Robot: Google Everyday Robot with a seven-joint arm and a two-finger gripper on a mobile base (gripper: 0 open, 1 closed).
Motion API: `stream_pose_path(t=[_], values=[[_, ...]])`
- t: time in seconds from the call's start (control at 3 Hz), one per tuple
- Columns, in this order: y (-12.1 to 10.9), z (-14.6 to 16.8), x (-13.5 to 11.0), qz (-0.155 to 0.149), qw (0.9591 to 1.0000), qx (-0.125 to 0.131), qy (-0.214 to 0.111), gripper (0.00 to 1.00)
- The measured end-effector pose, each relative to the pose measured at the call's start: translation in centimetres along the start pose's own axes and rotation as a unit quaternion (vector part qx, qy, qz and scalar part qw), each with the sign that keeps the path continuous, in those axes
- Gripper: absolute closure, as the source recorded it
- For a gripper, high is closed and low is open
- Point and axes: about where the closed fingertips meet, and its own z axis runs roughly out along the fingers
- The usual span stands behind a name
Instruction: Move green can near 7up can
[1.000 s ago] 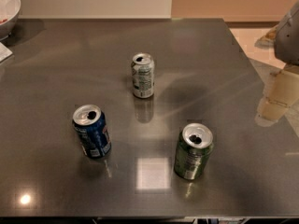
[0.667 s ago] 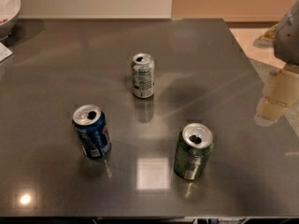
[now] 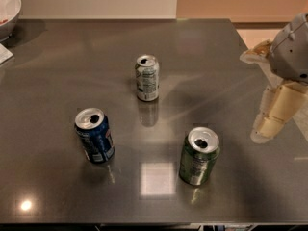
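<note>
The green can [image 3: 198,156] stands upright on the dark grey table [image 3: 57,81], front right of centre. The 7up can [image 3: 147,78], silver-white with green markings, stands upright near the table's middle, further back and to the left of the green can. My gripper [image 3: 272,119] hangs at the right edge of the view, over the table's right side. It is to the right of the green can, apart from it, and holds nothing that I can see.
A blue can [image 3: 94,135] stands upright at the front left. A white bowl [image 3: 8,8] sits at the far left corner, with a white paper edge [image 3: 4,54] just in front of it. The table's right edge runs behind the gripper.
</note>
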Motion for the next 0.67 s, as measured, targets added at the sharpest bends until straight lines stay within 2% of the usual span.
stream_pose_path(t=[0.33, 0.67], values=[[1.9, 1.9, -1.8, -0.033, 0.9983, -0.029, -0.04, 0.0], [4.0, 3.5, -3.0, -0.067, 0.9937, -0.063, -0.064, 0.0]])
